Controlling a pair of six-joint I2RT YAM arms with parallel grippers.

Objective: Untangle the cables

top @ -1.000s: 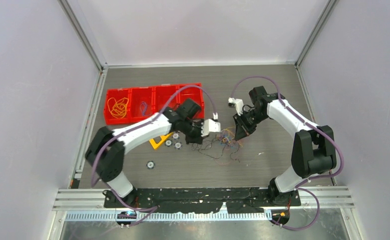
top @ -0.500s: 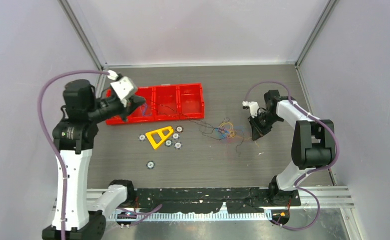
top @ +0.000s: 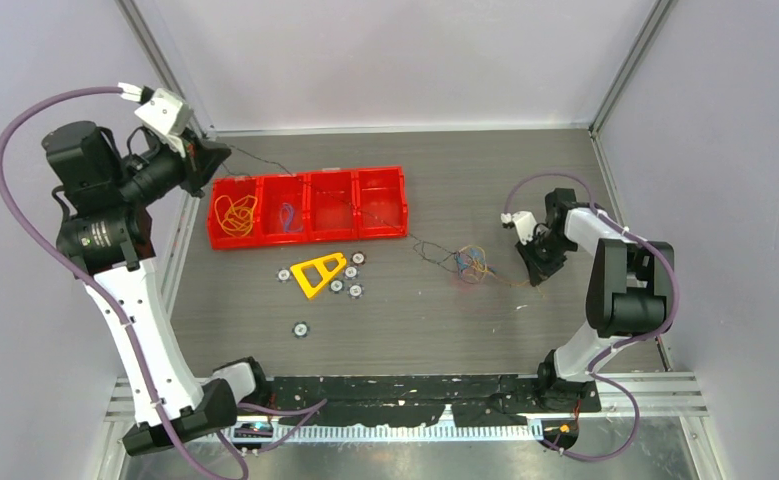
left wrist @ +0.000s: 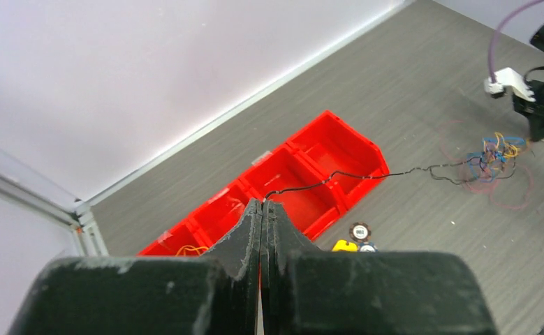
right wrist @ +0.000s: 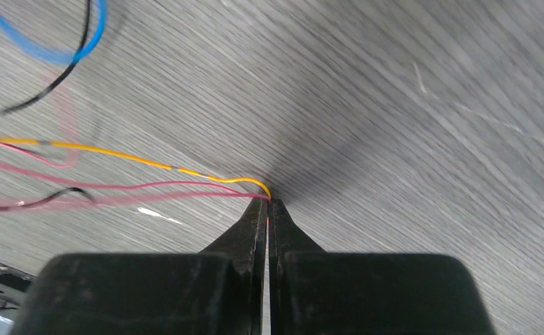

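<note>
A small multicoloured tangle of cables [top: 470, 262] lies right of the table's middle and also shows in the left wrist view [left wrist: 496, 155]. My left gripper [top: 205, 160] is raised at the far left, shut on a black cable [left wrist: 325, 178] stretched taut over the red bins to the tangle. My right gripper [top: 538, 270], low at the table right of the tangle, is shut on red and orange-yellow cables [right wrist: 185, 183] that lead back to it. An orange-yellow bunch [top: 235, 215] and a blue cable [top: 287, 217] lie in the two left bins.
A row of red bins [top: 305, 176] stands at the back left. A yellow triangle [top: 317, 274] and several small round discs [top: 350, 282] lie in front of it, one disc [top: 301, 328] nearer. Enclosure walls close in left, right and back.
My left arm swung up and far left from the tangle, drawing the black cable out over the bins. My right gripper moved right, and the tangle tightened and shifted right.
</note>
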